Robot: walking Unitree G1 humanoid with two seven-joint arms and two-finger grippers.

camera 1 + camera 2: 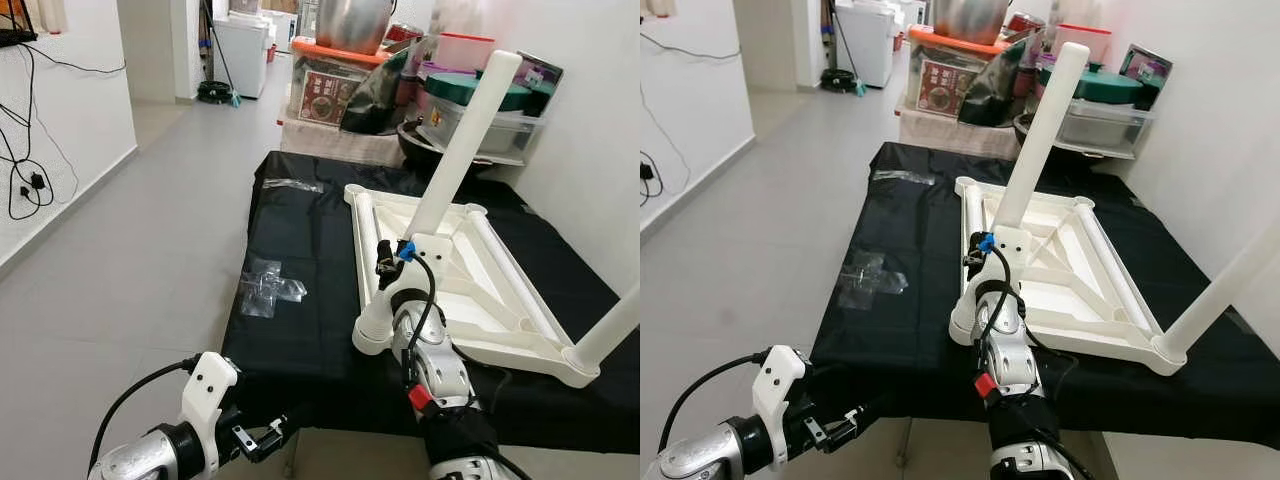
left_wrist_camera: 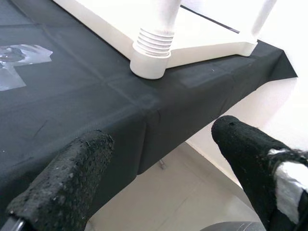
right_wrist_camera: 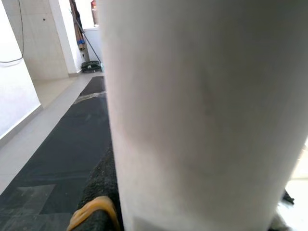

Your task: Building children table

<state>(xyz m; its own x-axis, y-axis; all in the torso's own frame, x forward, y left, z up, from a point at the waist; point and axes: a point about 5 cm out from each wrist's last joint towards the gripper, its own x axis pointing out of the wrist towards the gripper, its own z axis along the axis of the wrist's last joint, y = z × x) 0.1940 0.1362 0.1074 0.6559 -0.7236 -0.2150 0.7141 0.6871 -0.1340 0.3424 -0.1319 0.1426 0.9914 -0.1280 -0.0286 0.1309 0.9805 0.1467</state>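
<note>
So we've got the white table top (image 1: 470,290) lying upside down on a black cloth (image 1: 300,290) that covers the low surface in front of us. One white leg (image 1: 462,140) stands up tilted from the near-left corner socket (image 2: 150,61), and another leg (image 1: 612,330) sticks up from the near-right corner. Our right gripper (image 1: 415,240) is up against the base of that near-left leg, and in the wrist view the leg (image 3: 202,115) sits right against the black fingers (image 3: 98,187), so we're clamped on it. Our left gripper (image 1: 272,435) hangs low at the near edge of the cloth, fingers (image 2: 62,183) spread wide with nothing between them. Some strips of clear tape are stuck on the cloth to the left of the table top. Storage boxes (image 1: 480,100) are stacked at the far end.
</note>
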